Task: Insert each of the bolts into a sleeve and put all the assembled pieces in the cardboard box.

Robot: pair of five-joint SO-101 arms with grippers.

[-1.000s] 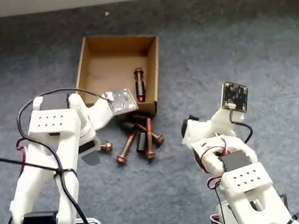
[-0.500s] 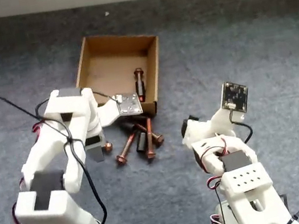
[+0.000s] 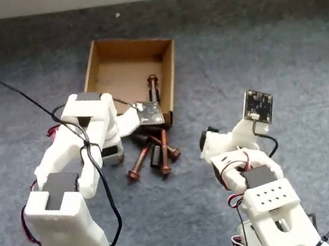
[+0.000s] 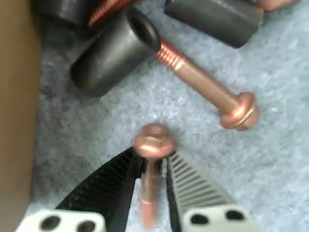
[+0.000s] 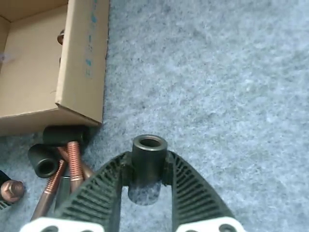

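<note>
The left gripper is closing on a copper bolt. The shank is between the black finger and the grey finger, and the flanged head sticks out just past the fingertips. The bolt lies along the jaws, head forward, above the grey carpet. Just ahead of these jaws lies a dark sleeve. A second bolt meets its open end with its threads, but whether the threads go inside cannot be told. Farther ahead, on the grey finger's side, lies another sleeve. Close on the black finger's side runs the brown wall of the cardboard box.

The right gripper is clamped on a black sleeve, which sits lengthwise between the fingers with its open end poking out past the tips. Carpet lies straight ahead of these jaws. Ahead and off toward the left arm is a corner of the box. Nearer on that same side, a pile of loose bolts and sleeves lies at the foot of the box wall.

From above, the pile lies between the two grippers. One finished piece, a bolt in a sleeve, lies inside the box beside its side wall.
</note>
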